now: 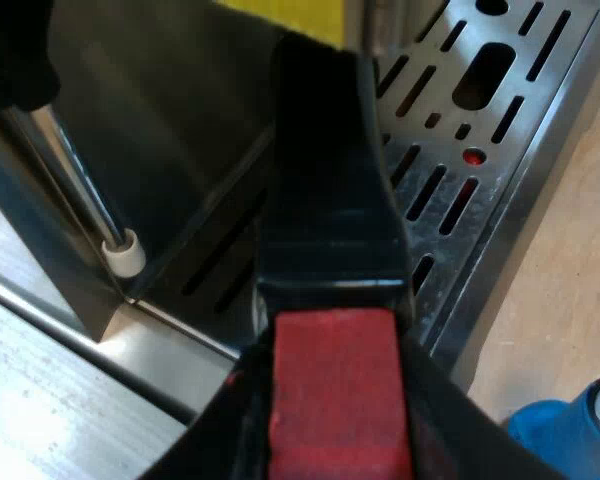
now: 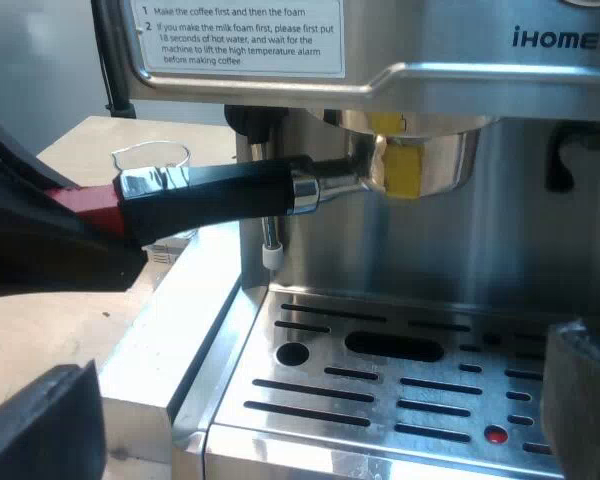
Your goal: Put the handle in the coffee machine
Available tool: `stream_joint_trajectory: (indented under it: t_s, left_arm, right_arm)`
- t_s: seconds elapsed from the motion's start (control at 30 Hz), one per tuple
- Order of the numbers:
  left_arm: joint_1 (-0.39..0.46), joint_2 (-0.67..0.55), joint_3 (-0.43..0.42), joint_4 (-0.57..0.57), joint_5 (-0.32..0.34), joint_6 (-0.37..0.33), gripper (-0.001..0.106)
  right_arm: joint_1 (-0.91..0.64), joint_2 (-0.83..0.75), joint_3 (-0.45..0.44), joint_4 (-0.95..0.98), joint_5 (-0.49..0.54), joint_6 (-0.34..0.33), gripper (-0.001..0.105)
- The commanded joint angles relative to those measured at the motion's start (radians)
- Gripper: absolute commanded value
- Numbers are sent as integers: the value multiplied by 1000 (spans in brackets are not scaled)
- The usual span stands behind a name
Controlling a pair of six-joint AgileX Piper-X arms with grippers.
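The holder's dark handle (image 1: 325, 200) runs out from between my left gripper's (image 1: 335, 440) fingers, which are shut on its red end (image 1: 335, 390). In the right wrist view the holder's metal head (image 2: 430, 160) sits up against the brew head of the espresso machine (image 2: 430, 40), and the handle (image 2: 210, 195) sticks out sideways, level, above the drip tray. My left gripper (image 2: 40, 230) clasps the red end (image 2: 85, 205) there. Whether the head is locked in I cannot tell. My right gripper (image 2: 310, 420) hangs open before the drip tray (image 2: 380, 395), holding nothing.
The steam wand (image 2: 271, 240) with its white tip (image 1: 125, 255) hangs close under the handle. A measuring glass (image 2: 150, 155) stands on the wooden table behind the handle. A blue tamper (image 1: 570, 430) lies beside the slotted drip tray (image 1: 500, 130).
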Motion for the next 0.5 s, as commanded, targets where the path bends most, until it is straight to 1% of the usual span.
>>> stream_joint_trajectory:
  t_s: [0.03,0.5]
  left_arm:
    - [1,-15,-15,-23,73,-13,0]
    - [1,-19,-66,-15,69,-13,0]
  right_arm:
    - [-1,-3,-1,-7,7,-15,89]
    - [-1,-3,-1,-7,7,-15,89]
